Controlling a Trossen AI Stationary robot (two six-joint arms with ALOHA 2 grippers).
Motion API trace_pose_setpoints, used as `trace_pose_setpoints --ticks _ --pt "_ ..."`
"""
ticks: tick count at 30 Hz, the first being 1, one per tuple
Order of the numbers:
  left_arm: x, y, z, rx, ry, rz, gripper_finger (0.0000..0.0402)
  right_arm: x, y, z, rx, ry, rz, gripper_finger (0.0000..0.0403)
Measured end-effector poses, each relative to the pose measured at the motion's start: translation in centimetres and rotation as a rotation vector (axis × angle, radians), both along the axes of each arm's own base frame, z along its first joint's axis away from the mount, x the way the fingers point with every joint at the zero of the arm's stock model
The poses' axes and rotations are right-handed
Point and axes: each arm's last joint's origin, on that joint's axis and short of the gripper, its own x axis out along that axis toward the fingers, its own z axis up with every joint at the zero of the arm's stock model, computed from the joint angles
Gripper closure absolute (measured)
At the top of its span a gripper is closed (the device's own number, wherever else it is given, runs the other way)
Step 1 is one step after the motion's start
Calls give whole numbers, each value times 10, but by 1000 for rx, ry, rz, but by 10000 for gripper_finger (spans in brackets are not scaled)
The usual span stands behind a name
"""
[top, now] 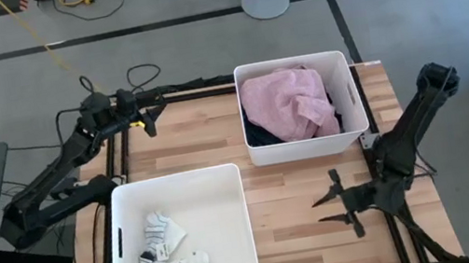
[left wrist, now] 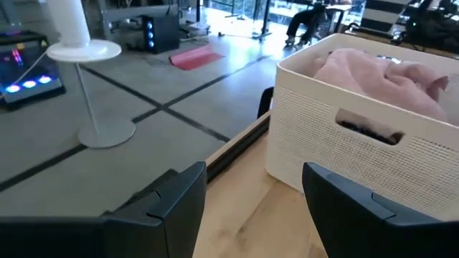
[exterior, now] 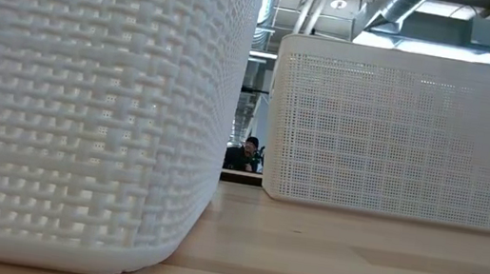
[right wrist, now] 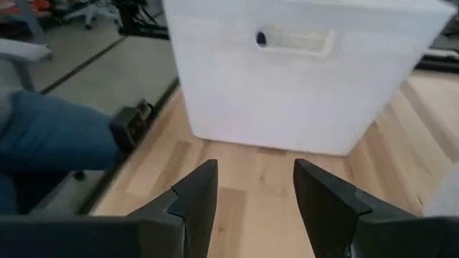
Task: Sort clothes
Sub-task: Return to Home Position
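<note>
A pink garment (top: 289, 102) lies on top of a dark garment (top: 260, 134) in the far white bin (top: 307, 145); it also shows in the left wrist view (left wrist: 376, 75). Several small white and striped socks (top: 167, 252) lie in the near white bin (top: 175, 185). My left gripper (top: 153, 118) is open and empty at the table's far left edge, pointing toward the far bin. My right gripper (top: 333, 206) is open and empty over the bare table at the near right, in front of the far bin. The plaid shirt and the blue patterned piece are out of view.
The two white bins (exterior: 69, 93) (exterior: 400, 130) fill the low view. Bare wooden table (top: 297, 225) lies between the near bin and my right gripper. A person (exterior: 245, 152) sits in the room behind. A white stand (left wrist: 82, 64) is on the floor beyond the table.
</note>
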Motion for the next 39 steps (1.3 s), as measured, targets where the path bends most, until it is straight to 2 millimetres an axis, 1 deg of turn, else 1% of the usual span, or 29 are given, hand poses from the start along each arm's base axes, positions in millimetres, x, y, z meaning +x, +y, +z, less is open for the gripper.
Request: trace_pose_setpoints --ticks 7,10,15,18,21,24,30,35,39 --pt "1 2 -19 -7 -65 -33 178 8 -9 -27 -10 -3 -23 203" --pt "1 2 -26 3 -91 -33 178 7 -15 -35 -25 -57 -14 207" --pt "1 2 -34 -2 -92 -53 178 -6 -32 -48 -13 -186 2 225" --pt "0 3 -37 8 -107 -51 178 -16 -48 -63 6 -225 -21 238" --pt "-4 6 -40 21 -130 -21 178 -23 -65 -73 39 -272 -72 249" --pt "-10 10 -42 8 -133 1 178 -19 -73 -75 12 -279 -97 256" --pt "-19 15 -42 -28 -163 -28 178 -5 -93 -73 -34 -305 -38 263" --pt "-21 16 -42 -23 -161 -9 178 3 -110 -73 -59 -301 -42 267" --pt "-21 17 -42 2 -143 3 178 6 -120 -76 -78 -271 -81 267"
